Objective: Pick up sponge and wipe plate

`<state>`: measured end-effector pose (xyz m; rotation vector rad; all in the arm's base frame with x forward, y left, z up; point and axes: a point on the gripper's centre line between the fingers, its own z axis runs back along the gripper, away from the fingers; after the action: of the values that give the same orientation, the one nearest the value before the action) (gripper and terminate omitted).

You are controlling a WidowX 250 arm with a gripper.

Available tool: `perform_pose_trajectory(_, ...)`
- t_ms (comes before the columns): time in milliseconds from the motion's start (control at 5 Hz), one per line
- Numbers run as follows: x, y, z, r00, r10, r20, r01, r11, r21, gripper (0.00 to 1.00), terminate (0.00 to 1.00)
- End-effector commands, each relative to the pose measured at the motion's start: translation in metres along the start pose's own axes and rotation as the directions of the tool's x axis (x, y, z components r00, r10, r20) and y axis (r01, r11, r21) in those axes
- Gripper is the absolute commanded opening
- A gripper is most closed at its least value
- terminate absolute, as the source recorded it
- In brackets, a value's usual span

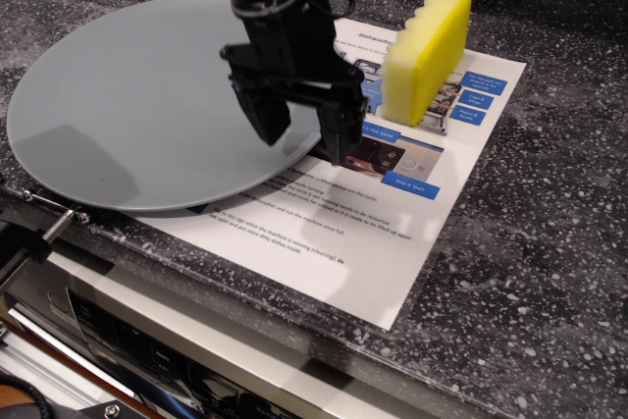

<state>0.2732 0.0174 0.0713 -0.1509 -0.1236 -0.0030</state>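
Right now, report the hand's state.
Hand: open, holding nothing, above the plate's right edge; sponge untouched beside it.

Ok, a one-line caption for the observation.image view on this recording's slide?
Open gripper hovers over the plate rim, beside the upright yellow sponge standing on a printed sheet.

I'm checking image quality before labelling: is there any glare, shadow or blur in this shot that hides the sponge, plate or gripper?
In observation.image, the sponge is sharp and evenly lit; the plate is matte, with soft shadows on its left part but no glare; the open gripper is dark, so finger detail is hard to read; the printed sheet is bright, its small text unreadable.
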Motion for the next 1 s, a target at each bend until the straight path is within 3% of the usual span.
perform_pose_trajectory(0,0.049,-0.018,0.032,0.997,0.038,0.065,-0.037,0.999,-0.027,1.00,0.00)
perform_pose_trajectory(400,0.087,-0.040,0.012,0.990,0.040,0.133,-0.035,0.998,-0.045,1.00,0.00)
perform_pose_trajectory(600,0.099,-0.045,0.018,0.990,0.033,0.140,-0.026,0.998,-0.052,1.00,0.00)
perform_pose_trajectory(800,0.109,-0.047,0.019,0.986,0.046,0.160,-0.045,0.999,-0.013,1.00,0.00)
